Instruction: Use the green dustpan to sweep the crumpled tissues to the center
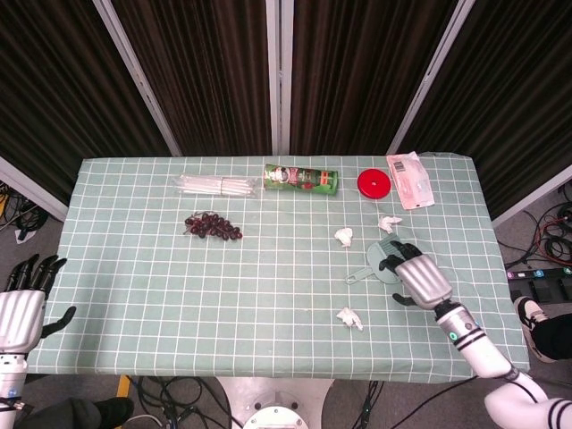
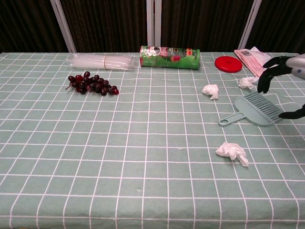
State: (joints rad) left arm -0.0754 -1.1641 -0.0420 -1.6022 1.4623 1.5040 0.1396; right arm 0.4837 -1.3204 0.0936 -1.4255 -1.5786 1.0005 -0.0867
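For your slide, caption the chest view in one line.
Right hand hovers open above the green dustpan; three crumpled tissues lie unswept.

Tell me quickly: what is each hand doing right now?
Left hand: open, holding nothing, off the table's near left edge.
Right hand: open, fingers spread above the green dustpan, not gripping it.

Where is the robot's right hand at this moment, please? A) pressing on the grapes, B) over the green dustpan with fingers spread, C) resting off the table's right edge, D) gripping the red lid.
B: the right hand is over the green dustpan, fingers apart and holding nothing, and the dustpan lies flat on the table.
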